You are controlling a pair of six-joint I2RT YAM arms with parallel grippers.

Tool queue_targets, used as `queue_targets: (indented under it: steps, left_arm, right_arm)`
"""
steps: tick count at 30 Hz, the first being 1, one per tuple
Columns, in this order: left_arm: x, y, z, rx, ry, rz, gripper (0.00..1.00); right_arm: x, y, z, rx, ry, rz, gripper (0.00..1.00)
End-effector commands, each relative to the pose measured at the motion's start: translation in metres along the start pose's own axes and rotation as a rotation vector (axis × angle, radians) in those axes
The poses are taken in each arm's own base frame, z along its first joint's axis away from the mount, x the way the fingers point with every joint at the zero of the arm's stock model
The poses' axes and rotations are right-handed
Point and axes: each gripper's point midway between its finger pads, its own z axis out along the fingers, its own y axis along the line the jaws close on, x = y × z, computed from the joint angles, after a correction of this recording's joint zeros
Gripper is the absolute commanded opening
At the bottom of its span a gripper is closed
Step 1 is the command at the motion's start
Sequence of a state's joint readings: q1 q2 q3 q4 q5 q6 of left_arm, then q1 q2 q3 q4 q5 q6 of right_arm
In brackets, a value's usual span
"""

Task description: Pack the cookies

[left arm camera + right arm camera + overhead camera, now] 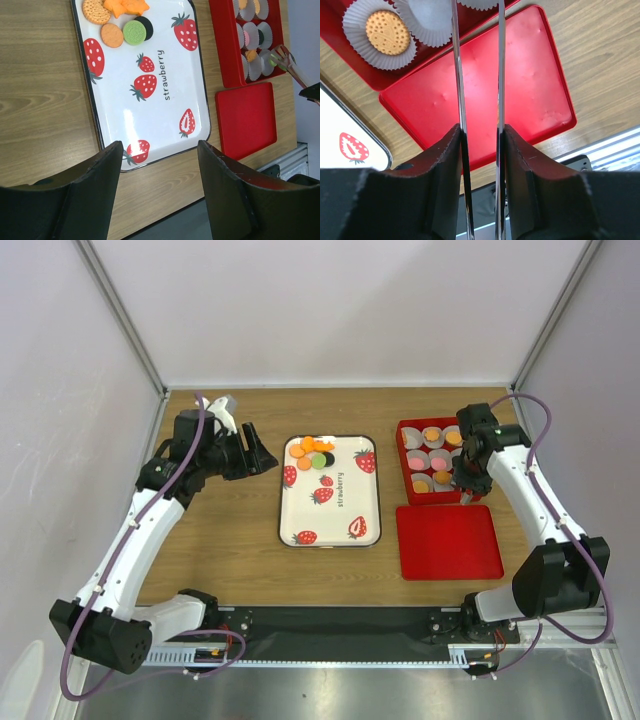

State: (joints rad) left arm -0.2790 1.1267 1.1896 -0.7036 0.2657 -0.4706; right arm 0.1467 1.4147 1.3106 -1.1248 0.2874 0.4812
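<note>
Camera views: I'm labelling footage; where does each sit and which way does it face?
Top external: above, behind the left arm and right arm, looking down at the table; both show.
Left wrist: on the left arm, facing the strawberry tray; the open left gripper shows.
Right wrist: on the right arm, facing the red lid; the right gripper clamps tongs.
Shared: both wrist views show the red lid.

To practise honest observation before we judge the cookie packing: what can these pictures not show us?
Tips of the tongs: right wrist view, cut off by the top edge; whether they hold anything is unseen.
Near-right corner of the box: top view, hidden by the right gripper.
Cookies on the tray: top view, overlapping, too small to count.
</note>
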Motion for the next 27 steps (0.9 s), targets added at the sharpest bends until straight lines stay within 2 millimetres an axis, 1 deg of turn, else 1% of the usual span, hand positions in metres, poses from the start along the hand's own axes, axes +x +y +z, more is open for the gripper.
queue_targets:
  steps: [1, 10, 14, 16, 27]
  left_arm:
    - [-0.007, -0.005, 0.0, 0.024, -0.025, -0.001, 0.67]
    - [-0.007, -0.004, 0.002, 0.021, -0.019, -0.003, 0.67]
    - [-0.007, -0.004, 0.002, 0.023, -0.022, -0.003, 0.67]
    - [-0.006, -0.004, 0.002, 0.023, -0.019, -0.003, 0.67]
    - [-0.008, -0.005, 0.003, 0.027, -0.02, -0.002, 0.67]
  right_arm:
    - [-0.007, 0.001, 0.002, -0.014, -0.03, 0.0, 0.32]
    - [-0.006, 0.0, 0.002, -0.011, -0.026, -0.001, 0.37]
    - [-0.005, -0.001, 0.001, -0.011, -0.022, -0.004, 0.38]
    - [-0.004, -0.002, 0.001, -0.006, -0.019, -0.007, 0.4]
    - [-0.001, -0.009, -0.003, 0.012, -0.015, -0.012, 0.43]
